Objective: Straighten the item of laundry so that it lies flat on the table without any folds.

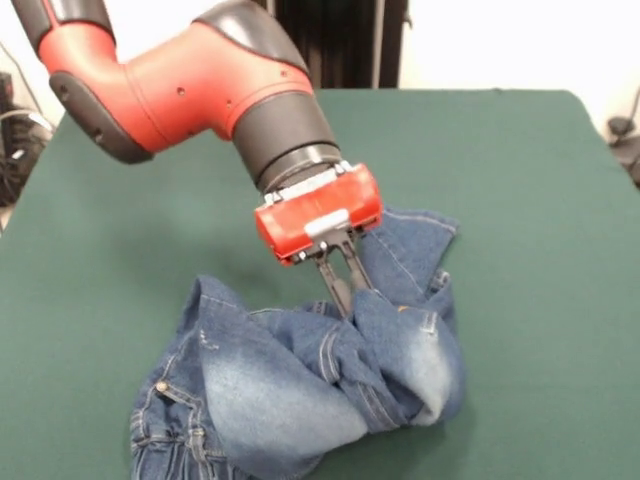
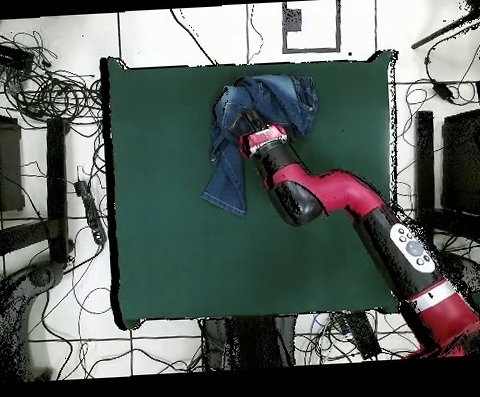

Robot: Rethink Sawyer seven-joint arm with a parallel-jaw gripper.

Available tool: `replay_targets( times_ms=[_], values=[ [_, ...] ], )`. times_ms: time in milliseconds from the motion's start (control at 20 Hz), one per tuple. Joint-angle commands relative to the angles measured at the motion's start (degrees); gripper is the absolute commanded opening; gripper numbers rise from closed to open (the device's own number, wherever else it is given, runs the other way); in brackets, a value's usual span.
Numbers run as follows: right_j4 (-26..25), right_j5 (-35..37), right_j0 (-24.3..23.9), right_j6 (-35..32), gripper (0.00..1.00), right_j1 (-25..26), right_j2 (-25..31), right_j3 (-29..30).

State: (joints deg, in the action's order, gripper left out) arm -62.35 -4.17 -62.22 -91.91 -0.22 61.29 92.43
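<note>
The blue denim jeans (image 1: 300,390) lie crumpled and folded over themselves near the front edge of the green table (image 1: 530,200). One leg end sticks out behind the gripper (image 1: 420,235). The waist part with orange stitching lies at the lower left (image 1: 165,400). My gripper (image 1: 348,290) reaches down into the middle of the bunch, its fingers (image 1: 333,278) close together and pinching a raised fold of denim. In the overhead view the jeans (image 2: 264,100) lie near the table's top edge, one leg trailing down-left (image 2: 225,182), with the gripper (image 2: 248,129) on them.
The red and black arm (image 2: 334,197) reaches across the table (image 2: 177,250) from the lower right in the overhead view. Cables and equipment (image 2: 48,96) lie on the floor round the table. The jeans lie close to the table's top edge (image 2: 247,56).
</note>
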Motion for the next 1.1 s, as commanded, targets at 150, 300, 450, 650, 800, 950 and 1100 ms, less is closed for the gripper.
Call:
replay_targets(
  times_ms=[150,300,450,650,800,950,1100],
  values=[
    [7.0,21.5,-8.2,22.6,0.0,22.8,13.6,6.2],
    [9.6,25.1,-10.8,30.2,0.0,27.2,13.7,5.8],
    [11.7,28.2,-12.8,35.6,0.0,29.7,13.6,5.9],
    [14.0,31.1,-13.7,37.3,0.0,29.4,13.2,5.8],
    [14.9,32.2,-13.5,36.6,0.0,26.9,13.0,6.1],
    [15.2,33.2,-13.3,35.3,0.0,21.8,12.4,6.5],
    [16.0,34.8,-14.0,36.7,0.0,19.7,11.7,5.9]
  ],
)
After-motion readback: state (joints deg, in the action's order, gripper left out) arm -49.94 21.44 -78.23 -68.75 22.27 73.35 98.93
